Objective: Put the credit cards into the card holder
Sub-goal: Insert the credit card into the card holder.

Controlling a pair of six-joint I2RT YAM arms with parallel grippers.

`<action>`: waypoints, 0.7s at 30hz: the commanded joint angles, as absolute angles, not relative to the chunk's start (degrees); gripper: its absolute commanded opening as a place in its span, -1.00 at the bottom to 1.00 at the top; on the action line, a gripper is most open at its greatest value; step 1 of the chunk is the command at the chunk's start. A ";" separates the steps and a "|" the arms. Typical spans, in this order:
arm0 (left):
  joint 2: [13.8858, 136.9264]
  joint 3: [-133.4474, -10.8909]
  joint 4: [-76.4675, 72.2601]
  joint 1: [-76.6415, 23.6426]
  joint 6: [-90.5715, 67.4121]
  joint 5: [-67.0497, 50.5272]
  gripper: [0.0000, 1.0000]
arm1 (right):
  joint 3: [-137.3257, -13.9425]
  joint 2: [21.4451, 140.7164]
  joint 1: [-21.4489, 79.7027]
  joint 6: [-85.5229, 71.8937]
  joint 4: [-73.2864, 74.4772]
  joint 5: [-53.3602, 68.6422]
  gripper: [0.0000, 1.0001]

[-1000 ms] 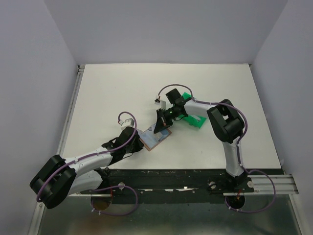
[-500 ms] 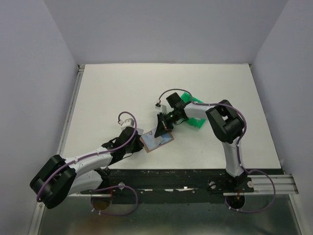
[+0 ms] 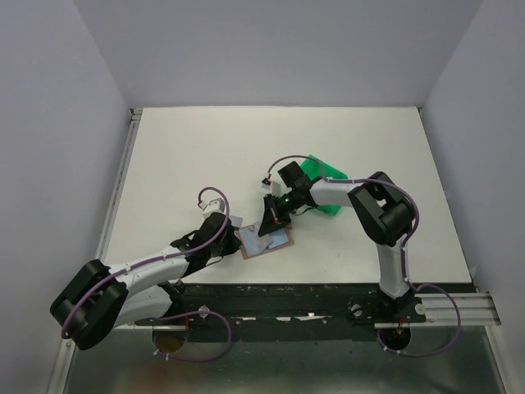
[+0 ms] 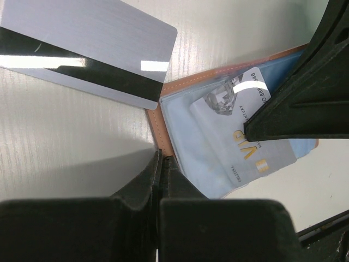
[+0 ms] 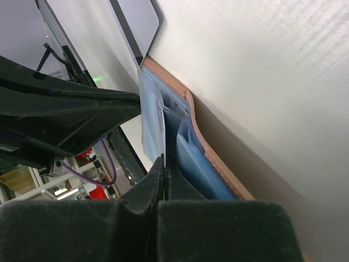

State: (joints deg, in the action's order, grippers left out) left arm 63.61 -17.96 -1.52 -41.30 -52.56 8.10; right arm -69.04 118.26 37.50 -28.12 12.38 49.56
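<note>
Since a second ago the right gripper (image 3: 267, 218) has been brought nearer, onto the open holder (image 3: 266, 239) by the table's (image 3: 205, 164) near edge. It is pinched tight on a card (image 4: 245, 136), part-slid into the blue pocket. The left gripper (image 4: 160, 164) is clamped on the holder's brown edge. A second card (image 4: 87, 49) lies just beside (untouched). Pushed askew, the card could be jammed at the pocket lip, or the holder dragged free.

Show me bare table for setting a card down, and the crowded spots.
Bare: the far table, back wall to green bin, and right of the right arm. Crowded: centre front, where left end effector and right end effector meet at the card holder and a loose card.
</note>
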 commanded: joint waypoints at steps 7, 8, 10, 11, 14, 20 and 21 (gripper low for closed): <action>64.07 -15.73 2.64 -41.13 -51.68 6.94 -1.00 | -67.33 116.28 42.36 -35.59 6.51 47.11 -0.99; 63.99 -15.65 2.64 -41.05 -51.68 6.94 -1.00 | -67.15 116.37 42.62 -36.38 5.72 46.94 -0.99; 63.90 -15.47 2.64 -41.04 -51.68 6.94 -1.00 | -67.06 116.54 43.24 -37.44 4.66 46.76 -0.99; 63.90 -15.56 2.55 -41.04 -51.68 6.94 -1.00 | -67.06 116.63 43.59 -37.88 4.31 46.58 -0.99; 63.90 -15.47 2.55 -41.04 -51.59 6.86 -1.00 | -66.89 116.37 44.47 -38.67 3.96 44.83 -0.99; 63.98 -15.29 2.20 -41.04 -51.77 6.68 -1.00 | -64.43 114.44 45.00 -41.40 1.50 40.35 -0.99; 63.98 -15.29 2.20 -41.04 -51.68 6.68 -1.00 | -63.99 114.09 45.00 -41.66 1.41 39.91 -0.99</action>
State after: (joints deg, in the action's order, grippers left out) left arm 62.76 -17.50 -1.21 -40.93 -52.23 8.14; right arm -66.30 115.59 42.50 -38.83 4.75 43.66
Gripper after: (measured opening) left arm 0.023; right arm 0.010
